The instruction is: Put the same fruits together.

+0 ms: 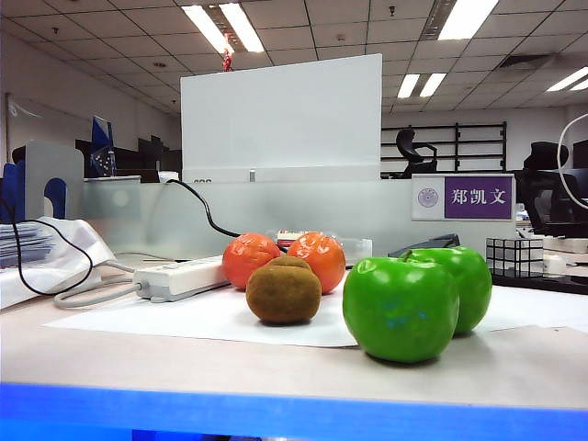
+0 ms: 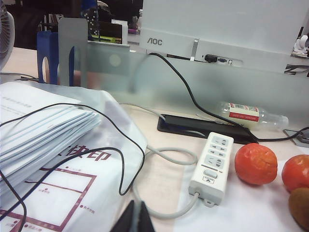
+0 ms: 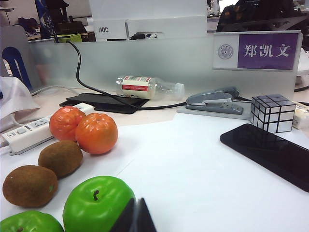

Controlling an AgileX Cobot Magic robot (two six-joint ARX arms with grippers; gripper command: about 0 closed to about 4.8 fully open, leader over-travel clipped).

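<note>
**Fruits paired on the white sheet, both end effectors clenched and empty**

The counter (image 1: 110, 354) carries a white paper sheet (image 3: 193, 169), the landmark for everything here. On that sheet the six fruits lie in three pairs. The two green apples (image 1: 401, 308) touch each other at the sheet's near edge. Behind them, toward the sheet's middle, are the two brown kiwis (image 3: 60, 158), side by side; in the exterior view one hides most of the other. The two tangerines (image 3: 96, 133) touch at the sheet's far edge, next to the white power strip (image 2: 211, 169), which lies partly on the sheet.

The right end effector (image 3: 134, 216) hangs at the sheet's near edge, its jaws pressed together and holding nothing, just in front of one apple. The left end effector (image 2: 136, 217) is also clenched and empty, off the sheet's left side beside the power strip's cable, near a stack of papers (image 2: 43, 140) and well apart from the fruits.
</note>
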